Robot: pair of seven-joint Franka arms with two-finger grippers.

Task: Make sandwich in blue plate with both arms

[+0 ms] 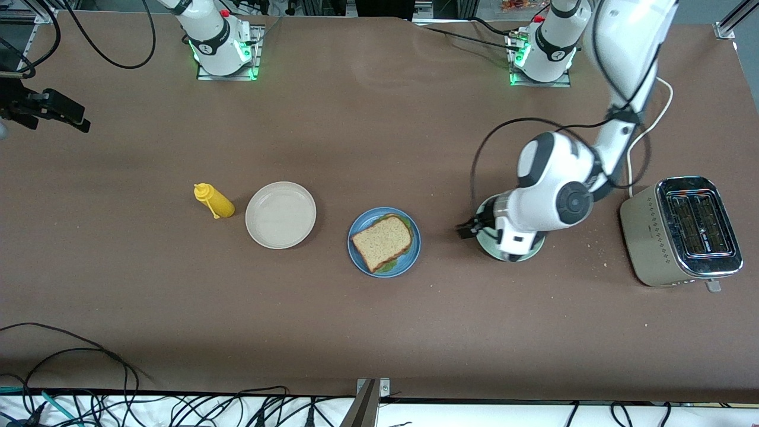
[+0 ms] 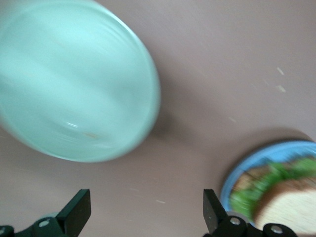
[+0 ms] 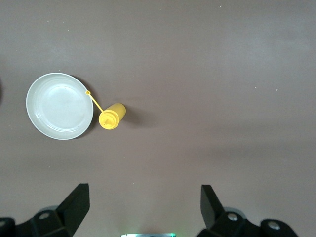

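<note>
The sandwich [image 1: 382,240] lies on the blue plate [image 1: 415,249] in the middle of the table: a brown speckled toast slice on top, with green lettuce showing at its edge. My left gripper [image 1: 468,230] is open and empty, low over the table between the blue plate and a pale green plate [image 1: 536,252]. In the left wrist view [image 2: 145,212] its fingers stand wide apart over bare table, with the pale green plate [image 2: 74,84] and the blue plate [image 2: 247,160] with the sandwich [image 2: 289,205] ahead. My right gripper [image 3: 143,207] is open and empty, high over the table near its own base; it waits.
A beige plate [image 1: 280,214] and a yellow squeeze bottle [image 1: 213,201] lie toward the right arm's end; both also show in the right wrist view, the plate [image 3: 59,106] and the bottle [image 3: 112,117]. A toaster [image 1: 682,231] stands at the left arm's end.
</note>
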